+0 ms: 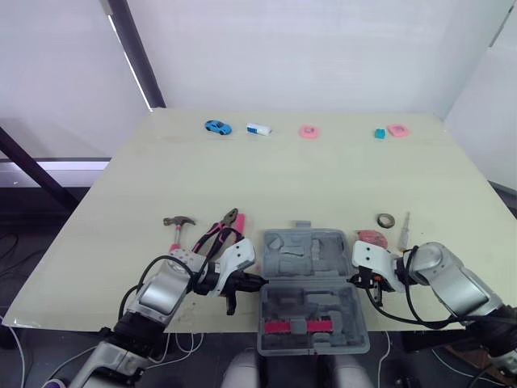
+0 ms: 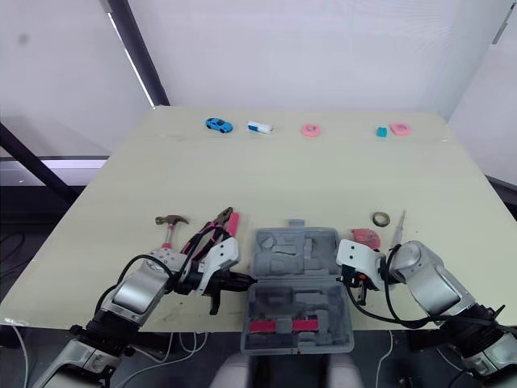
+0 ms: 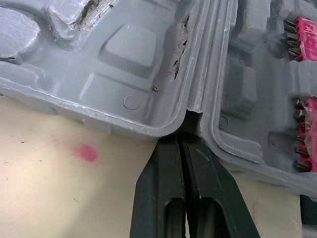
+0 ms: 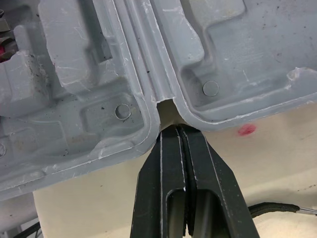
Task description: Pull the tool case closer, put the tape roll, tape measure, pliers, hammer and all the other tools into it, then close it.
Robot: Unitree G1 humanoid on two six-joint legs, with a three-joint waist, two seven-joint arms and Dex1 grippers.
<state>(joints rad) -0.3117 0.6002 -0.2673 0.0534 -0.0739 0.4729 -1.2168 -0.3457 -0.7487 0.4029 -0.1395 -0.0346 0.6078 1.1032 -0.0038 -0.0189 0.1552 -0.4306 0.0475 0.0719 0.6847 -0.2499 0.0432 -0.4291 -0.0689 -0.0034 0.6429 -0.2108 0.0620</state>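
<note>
My left pincer (image 3: 184, 144) has its two black fingers pressed flat together with nothing between them. The tips are tucked into the hinge notch on the left side of the tool case (image 1: 307, 259). My right pincer (image 4: 173, 131) mirrors it: fingers closed tight on nothing, tips at the hinge notch on the case's right side.

The case lies open and flat between my pincers at the near edge of the surface (image 1: 266, 178), handle side far. Apart from the red bit strips (image 1: 300, 326) in the near half, its moulded pockets are bare.

Left of the case lie the pliers (image 1: 222, 226) with pink grips, and further left the hammer (image 1: 178, 226). Right of it, a little farther off, are a reddish thing that I take for the tape measure (image 1: 371, 237), the tape roll (image 1: 385, 220) and a slim screwdriver (image 1: 404, 229).

Along the far edge sit a blue toy car (image 1: 216, 127) and a few small pink, white and teal pieces.

I judge the pull is done or nearly so, since the case is as near as the surface allows. Every tool is yet to go in, and the closing comes after that.
</note>
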